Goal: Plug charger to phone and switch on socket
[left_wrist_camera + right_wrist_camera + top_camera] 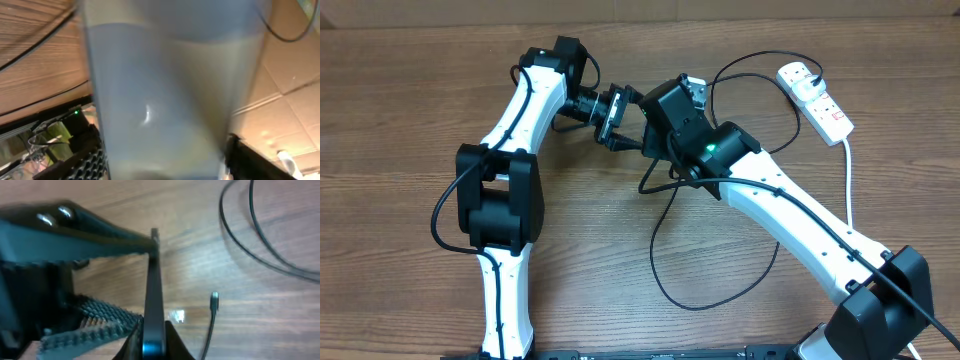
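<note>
The phone (160, 100) fills the left wrist view, its pale blue-white screen blurred, and it spans the jaws of my left gripper (160, 167), which is shut on it. In the right wrist view the phone (153, 295) stands edge-on, and my right gripper (154, 347) is shut beside its thin edge. From overhead the two grippers (613, 118) (655, 118) meet at the table's back middle and hide the phone. The charger's black cable (670, 270) loops over the table. Its connector tip (214, 299) lies loose on the wood just right of the phone. The white socket (817, 100) lies at the back right.
The socket's thick white lead (848, 180) runs down the right side. Black cable loops (250, 250) lie beyond the phone on the wooden table (400, 100). The left gripper's dark body (55, 235) crowds the left of the right wrist view.
</note>
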Controlling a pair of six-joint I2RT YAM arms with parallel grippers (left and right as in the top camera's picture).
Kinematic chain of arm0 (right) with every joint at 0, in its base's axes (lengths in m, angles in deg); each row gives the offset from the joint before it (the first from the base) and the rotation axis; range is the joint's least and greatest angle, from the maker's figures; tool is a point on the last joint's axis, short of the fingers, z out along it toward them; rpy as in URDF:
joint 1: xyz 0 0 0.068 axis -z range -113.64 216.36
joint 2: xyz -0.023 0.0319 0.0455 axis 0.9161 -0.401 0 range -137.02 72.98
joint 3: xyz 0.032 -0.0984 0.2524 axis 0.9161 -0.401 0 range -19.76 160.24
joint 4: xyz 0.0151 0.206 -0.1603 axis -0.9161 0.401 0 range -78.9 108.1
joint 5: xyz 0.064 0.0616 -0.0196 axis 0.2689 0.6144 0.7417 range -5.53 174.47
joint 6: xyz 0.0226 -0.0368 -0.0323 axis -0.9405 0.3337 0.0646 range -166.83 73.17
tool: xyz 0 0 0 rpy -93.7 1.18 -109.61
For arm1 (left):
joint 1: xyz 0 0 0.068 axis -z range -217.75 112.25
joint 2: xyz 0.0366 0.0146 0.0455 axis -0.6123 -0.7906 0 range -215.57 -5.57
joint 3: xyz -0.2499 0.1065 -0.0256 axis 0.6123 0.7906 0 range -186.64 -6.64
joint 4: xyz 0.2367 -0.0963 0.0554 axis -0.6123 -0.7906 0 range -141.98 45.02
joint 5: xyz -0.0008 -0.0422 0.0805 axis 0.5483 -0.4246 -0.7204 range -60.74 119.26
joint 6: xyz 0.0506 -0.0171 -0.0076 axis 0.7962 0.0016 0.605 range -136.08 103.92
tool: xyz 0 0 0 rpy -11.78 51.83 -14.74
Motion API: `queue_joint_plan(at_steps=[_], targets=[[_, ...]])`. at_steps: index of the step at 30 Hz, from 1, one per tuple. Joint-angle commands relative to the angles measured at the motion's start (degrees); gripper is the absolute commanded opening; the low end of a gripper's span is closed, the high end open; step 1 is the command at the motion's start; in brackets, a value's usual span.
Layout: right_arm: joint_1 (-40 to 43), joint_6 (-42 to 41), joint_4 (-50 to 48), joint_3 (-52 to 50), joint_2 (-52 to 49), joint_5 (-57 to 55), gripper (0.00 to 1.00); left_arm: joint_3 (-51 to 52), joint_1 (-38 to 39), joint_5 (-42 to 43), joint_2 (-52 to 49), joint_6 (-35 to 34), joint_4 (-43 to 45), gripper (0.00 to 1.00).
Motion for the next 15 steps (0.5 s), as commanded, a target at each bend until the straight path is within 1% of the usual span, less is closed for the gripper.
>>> queue_joint_plan(at_steps=[1, 5, 10, 11, 13, 15], targets=[[-0.22, 0.2, -0.52, 1.7, 0.13, -0.13, 0.04, -1.6, 0.46, 2.27, -0.39, 1.25, 0.24, 0.71], [-0.22, 0.2, -0.59, 1.7, 0.15, -0.13, 0.04, -1.6, 0.44, 1.36, -0.39, 1.55, 1.05, 0.74], [-0.2, 0.22, -0.59, 1.86, 0.15, -1.81, 0.04, -1.6, -0.11, 0.94, -0.39, 5.62, 4.0, 0.82], [0.02, 0.22, -0.44, 1.86, 0.33, -3.48, 0.04, -1.62, -0.94, 0.98, -0.39, 8.57, 5.62, 0.84], [0.79, 0.22, -0.24, 1.86, 0.7, -3.8, 0.04, -1.75, -2.05, 0.98, -0.31, 12.13, 5.92, 0.86], [2.05, 0.22, -0.17, 1.86, 1.25, -3.8, 0.04, -1.95, -3.45, 0.98, 0.11, 17.16, 5.75, 0.87]])
